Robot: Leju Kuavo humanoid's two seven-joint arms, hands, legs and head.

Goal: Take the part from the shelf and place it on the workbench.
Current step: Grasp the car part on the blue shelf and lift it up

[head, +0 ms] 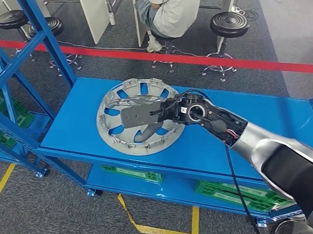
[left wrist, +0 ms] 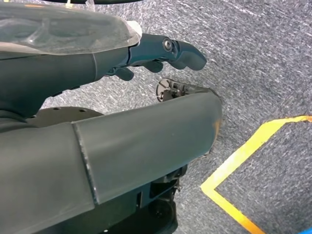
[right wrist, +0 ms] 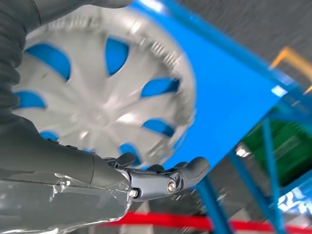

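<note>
The part is a silver hubcap (head: 115, 110) lying flat on the top deck of the blue shelf (head: 244, 124), towards its left half. My right hand (head: 141, 117) reaches in from the right and lies over the hubcap's middle, fingers stretched out towards the left and thumb hanging down over a spoke. In the right wrist view the hubcap (right wrist: 99, 97) looks blurred beyond my right hand (right wrist: 154, 180), whose fingers are extended with nothing held. My left hand (left wrist: 154, 136) hangs over grey carpet, fingers straight and holding nothing.
Slanted blue frame posts (head: 47, 38) rise at the shelf's left end. Green crates (head: 235, 194) sit on the lower deck. Beyond a red barrier tape (head: 184, 58), a person (head: 171, 14) sits among black stools (head: 229, 23). Yellow tape (head: 151, 227) marks the near floor.
</note>
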